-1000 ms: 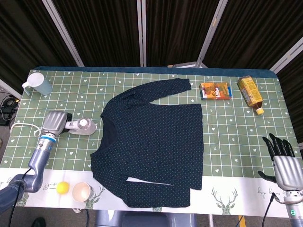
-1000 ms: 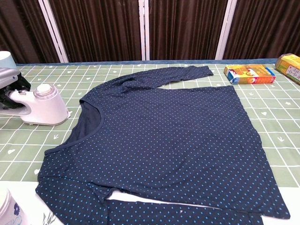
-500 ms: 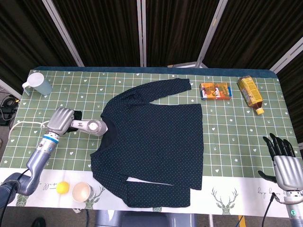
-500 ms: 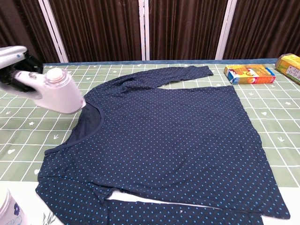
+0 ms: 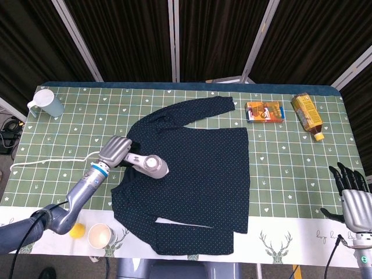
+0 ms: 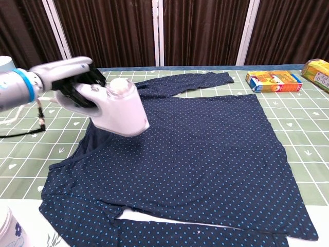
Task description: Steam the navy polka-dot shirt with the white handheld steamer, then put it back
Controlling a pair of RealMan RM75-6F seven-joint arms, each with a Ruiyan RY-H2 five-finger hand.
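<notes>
The navy polka-dot shirt (image 5: 192, 174) (image 6: 205, 149) lies flat across the middle of the table, neckline toward the left. My left hand (image 5: 114, 151) (image 6: 72, 82) grips the handle of the white handheld steamer (image 5: 148, 164) (image 6: 117, 108), which hangs over the shirt's collar and left shoulder with its head pointing right. Its white cord (image 5: 46, 163) trails left across the table. My right hand (image 5: 352, 195) stays at the table's right front edge, fingers spread and holding nothing; the chest view does not show it.
A pale blue mug (image 5: 47, 103) stands at the far left corner. An orange box (image 5: 265, 111) (image 6: 272, 81) and a yellow carton (image 5: 307, 114) (image 6: 318, 73) lie at the far right. A yellow ball (image 5: 77, 231) and a small cup (image 5: 100, 235) (image 6: 9, 229) sit at the near left edge.
My left hand has lifted the steamer off the table at the left and carried it right, from beside the collar to above the shirt's shoulder. The right hand has barely shifted.
</notes>
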